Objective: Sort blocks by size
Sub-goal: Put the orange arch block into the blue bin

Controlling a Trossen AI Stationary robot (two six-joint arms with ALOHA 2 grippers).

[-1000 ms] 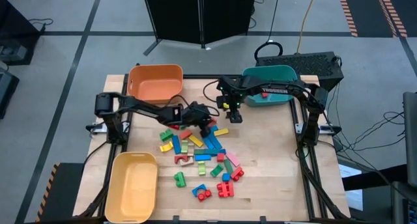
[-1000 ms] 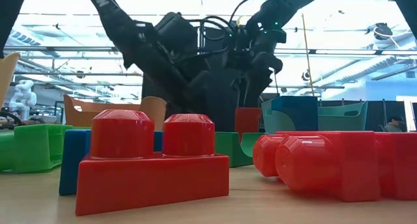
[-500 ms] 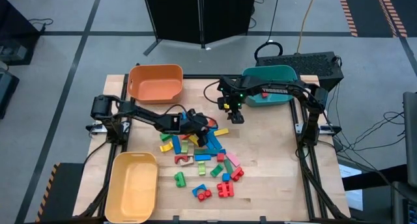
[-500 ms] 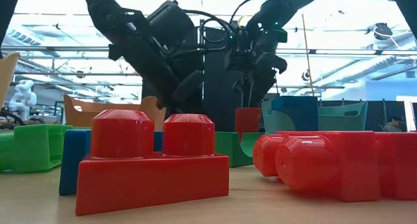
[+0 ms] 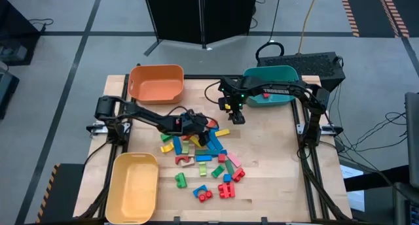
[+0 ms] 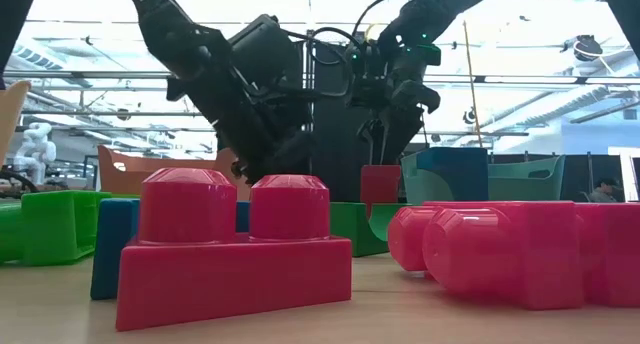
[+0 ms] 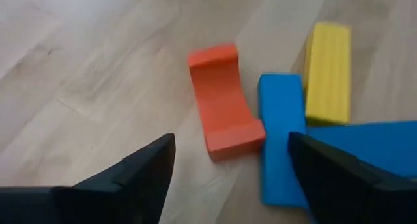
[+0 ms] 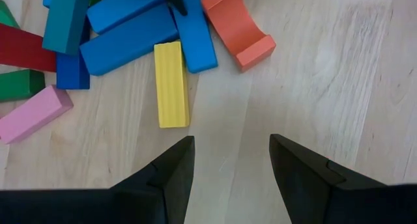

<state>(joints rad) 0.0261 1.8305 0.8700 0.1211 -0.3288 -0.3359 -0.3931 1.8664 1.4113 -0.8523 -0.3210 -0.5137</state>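
Note:
The blocks (image 5: 200, 156) lie in a loose pile mid-table: bars, arches and studded bricks in red, blue, green, yellow and pink. At the pile's far edge an orange-red arch (image 7: 223, 103) lies on its back against a blue bar (image 7: 279, 142), with a yellow bar (image 7: 328, 71) beyond them. My left gripper (image 7: 231, 142) hangs open over the arch's near end, one finger on either side, not touching it. My right gripper (image 8: 231, 142) stands open over bare wood beside the yellow bar (image 8: 171, 84), and in the high view my right gripper (image 5: 236, 116) sits just beyond the pile.
An orange bin (image 5: 156, 83) stands at the far left, a teal bin (image 5: 268, 87) at the far right and a yellow bin (image 5: 134, 186) at the near left. Red studded bricks (image 6: 235, 244) lie closest to the near edge.
My left gripper has swung from the far side toward the table's near edge and sunk a little, coming over the far edge of the pile. The blocks lie as they did.

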